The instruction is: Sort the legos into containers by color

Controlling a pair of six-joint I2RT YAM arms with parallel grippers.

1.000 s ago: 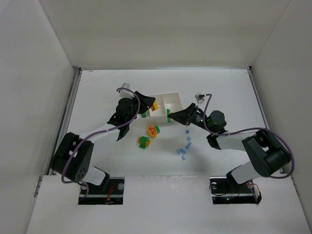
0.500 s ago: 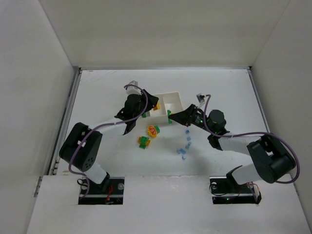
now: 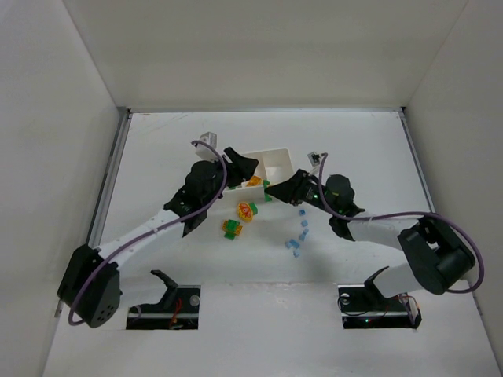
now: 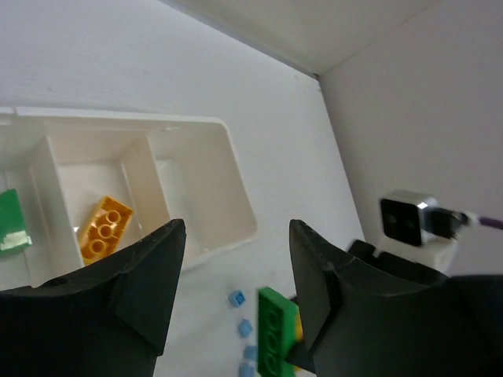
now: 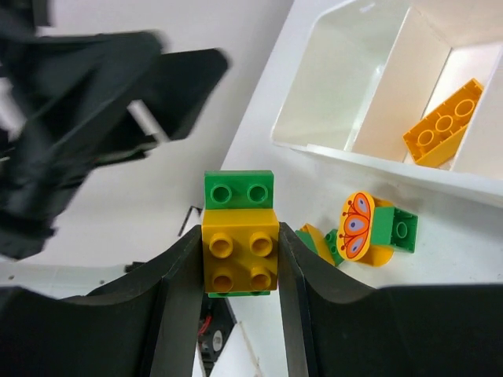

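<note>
The white three-compartment tray (image 3: 277, 162) sits mid-table. In the left wrist view the tray (image 4: 206, 182) holds an orange brick (image 4: 104, 228) in its middle compartment and a green brick (image 4: 12, 223) in the left one; the right compartment looks bare. My left gripper (image 3: 242, 167) hangs open and empty over the tray. My right gripper (image 3: 273, 190) is shut on a yellow-and-green cluster (image 5: 240, 236), just in front of the tray. That cluster's green plate also shows in the left wrist view (image 4: 275, 330).
A butterfly-printed yellow-green cluster (image 3: 248, 210) and a green-orange cluster (image 3: 231, 228) lie in front of the tray. Several pale blue bricks (image 3: 299, 236) are scattered to their right. White walls enclose the table on three sides.
My left arm has stretched out and its gripper has risen a little, over the tray. My right gripper has moved slightly left and down with the cluster.
</note>
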